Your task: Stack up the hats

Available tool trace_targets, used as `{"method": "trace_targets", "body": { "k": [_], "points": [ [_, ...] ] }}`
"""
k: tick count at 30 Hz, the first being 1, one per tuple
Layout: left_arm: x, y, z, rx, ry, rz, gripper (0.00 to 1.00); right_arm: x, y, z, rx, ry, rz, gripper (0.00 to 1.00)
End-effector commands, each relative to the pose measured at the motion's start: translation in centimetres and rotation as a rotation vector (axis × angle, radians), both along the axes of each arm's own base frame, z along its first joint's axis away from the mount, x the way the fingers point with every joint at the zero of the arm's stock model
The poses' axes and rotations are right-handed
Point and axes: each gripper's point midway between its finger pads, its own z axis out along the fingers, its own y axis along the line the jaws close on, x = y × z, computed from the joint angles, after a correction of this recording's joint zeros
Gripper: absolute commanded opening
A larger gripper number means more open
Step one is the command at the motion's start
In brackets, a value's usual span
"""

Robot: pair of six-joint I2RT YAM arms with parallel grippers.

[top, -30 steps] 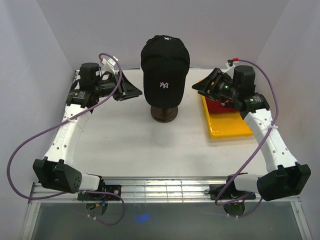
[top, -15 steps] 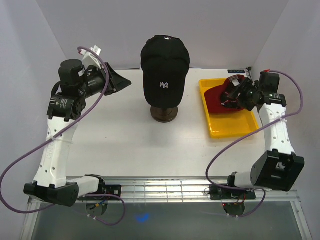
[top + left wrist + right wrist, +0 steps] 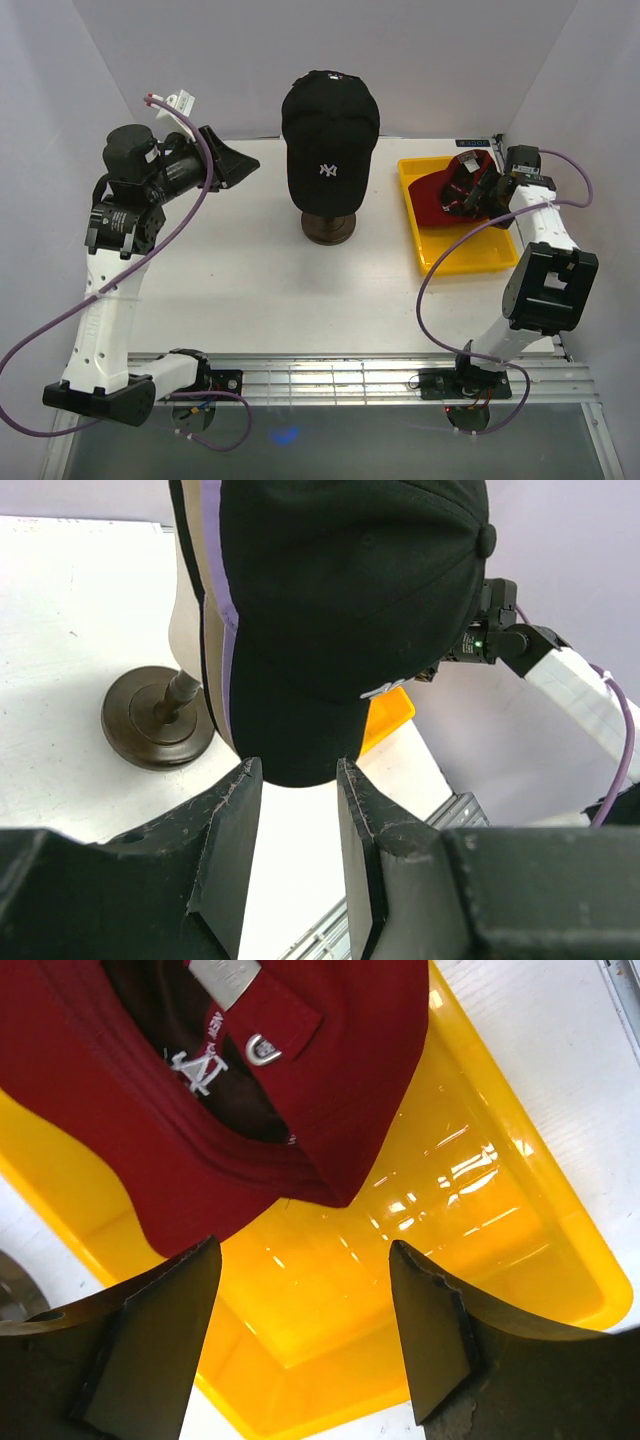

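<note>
Left gripper (image 3: 295,780) first: the two fingers sit a modest gap apart with nothing between them, so it's holding nothing. It's up off the table (image 3: 250,280), pointing sideways at the mannequin head (image 3: 190,600) from the left. In the overhead view it's clearly apart from the head, not touching.

The black NY cap (image 3: 328,120) sits on top of that head, logo facing the arms and brim pointing down at the front. From the left wrist camera you can see a lavender edge (image 3: 215,580) peeking out from under the black one, so there's at least one more cap stacked beneath. I honestly can't tell how many layers are under there. The head stands on its dark round base (image 3: 330,228) near the middle back of the table.

Right gripper (image 3: 300,1255): jaws spread wide and empty. It hangs over the yellow tray (image 3: 465,255) on the right side of the table, aimed down into it.

The red cap (image 3: 350,1060) lies in the far end of that tray. The wrist view shows its back strap and buckle with the darker inside behind them. The fingertips are just above and beside the cap's edge, with bare yellow tray floor showing between them.
</note>
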Motion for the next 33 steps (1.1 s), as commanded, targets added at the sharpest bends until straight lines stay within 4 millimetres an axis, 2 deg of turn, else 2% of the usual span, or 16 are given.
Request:
{"method": "trace_targets", "body": {
  "k": [1,5,10,13,15,16,17,19,22,23,24,26,27,29,31,33],
  "points": [
    [-1.1,0.1,1.6,0.005,-0.080,-0.020,0.47,1.9,-1.7,0.5,-0.068,-0.042,-0.027,0.73],
    [-1.7,0.1,2.4,0.005,-0.106,-0.029,0.47,3.1,-1.9,-1.3,-0.058,-0.015,-0.041,0.73],
    [-2.0,0.2,3.1,0.009,-0.147,-0.027,0.47,4.3,-2.6,-1.7,-0.077,-0.038,-0.076,0.71],
    [-2.4,0.0,3.7,0.003,-0.180,-0.050,0.47,5.0,-2.8,-2.3,-0.072,-0.046,-0.093,0.65],
    [-2.8,-0.2,3.8,0.000,-0.197,-0.068,0.47,5.2,-2.7,-2.9,-0.062,-0.033,-0.098,0.53],
    [-2.9,-0.3,4.2,-0.002,-0.214,-0.078,0.47,5.3,-2.7,-2.9,-0.059,-0.033,-0.100,0.42],
    [-3.3,-0.6,4.3,-0.003,-0.223,-0.103,0.47,5.3,-2.7,-2.8,-0.058,-0.033,-0.101,0.22],
    [-3.4,-1.0,4.6,0.003,-0.253,-0.134,0.47,5.2,-2.6,-2.3,-0.056,-0.045,-0.104,0.08],
    [-4.0,-1.5,5.0,0.003,-0.313,-0.173,0.48,4.9,-2.5,0.4,-0.062,-0.101,-0.100,0.08],
    [-4.3,-1.6,5.3,0.000,-0.334,-0.185,0.48,4.9,-2.5,2.4,-0.069,-0.142,-0.100,0.08],
    [-4.7,-1.9,5.9,-0.007,-0.373,-0.211,0.49,4.9,-2.4,3.4,-0.069,-0.159,-0.094,0.08],
    [-5.0,-2.2,6.2,-0.020,-0.391,-0.229,0.49,4.6,-2.2,7.1,-0.071,-0.219,-0.086,0.08],
    [-5.0,-2.3,6.7,-0.025,-0.418,-0.235,0.50,4.4,-2.1,8.3,-0.071,-0.236,-0.082,0.08],
    [-4.9,-2.5,7.4,-0.030,-0.437,-0.237,0.50,3.9,-1.8,12.5,-0.074,-0.301,-0.075,0.08],
    [-4.1,-3.0,7.6,-0.032,-0.431,-0.253,0.51,3.4,-1.3,15.2,-0.066,-0.347,-0.061,0.08],
    [-4.5,-3.9,9.0,-0.046,-0.463,-0.272,0.56,2.5,-0.8,19.4,-0.059,-0.417,-0.051,0.08]
  ]
}}
